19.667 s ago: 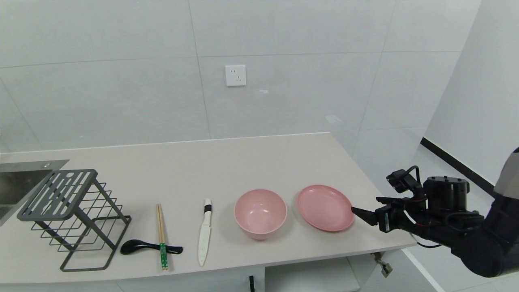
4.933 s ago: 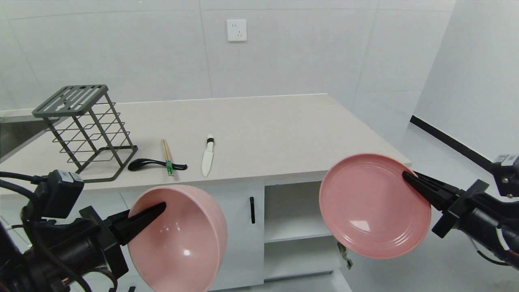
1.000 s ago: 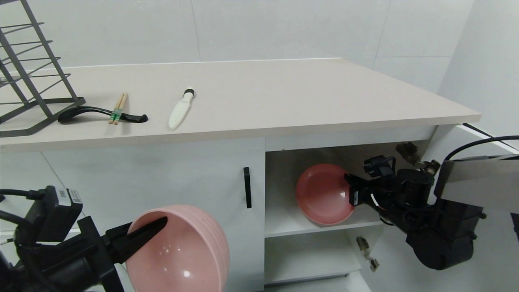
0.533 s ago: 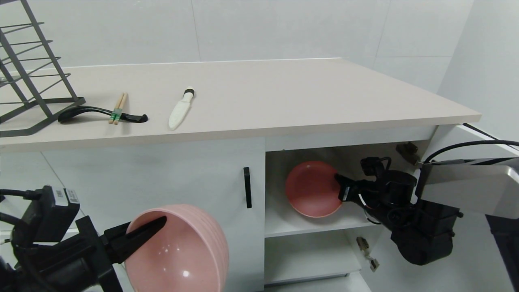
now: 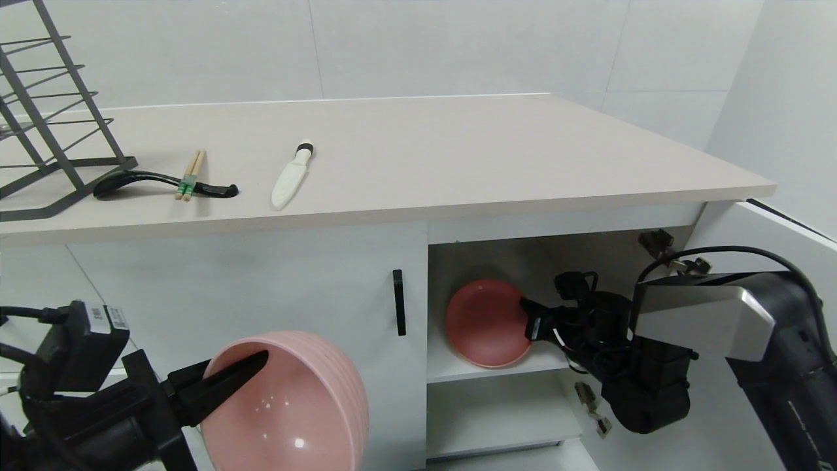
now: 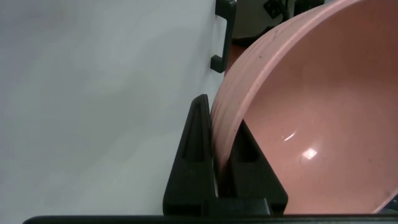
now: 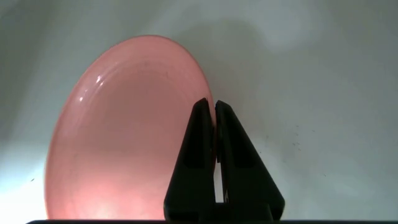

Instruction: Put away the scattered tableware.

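Two pink pieces concern you: a smooth round plate [image 5: 487, 322], tilted on edge in the upper compartment of the open cabinet [image 5: 451, 374], rim pinched by your right gripper [image 5: 525, 305]; and a ribbed bowl [image 5: 294, 405], rim clamped by your left gripper [image 5: 258, 358], low before the closed door [image 5: 261, 281]. The beige countertop [image 5: 458, 157] carries a white knife [image 5: 291, 176], chopsticks [image 5: 189, 174], black spoon [image 5: 131, 183] and wire rack [image 5: 46, 131] before white wall tiles.

A kitchen: tiled wall [image 5: 458, 46], countertop [image 5: 458, 150] with dish rack [image 5: 46, 98], white cabinets [image 5: 261, 281] beneath.
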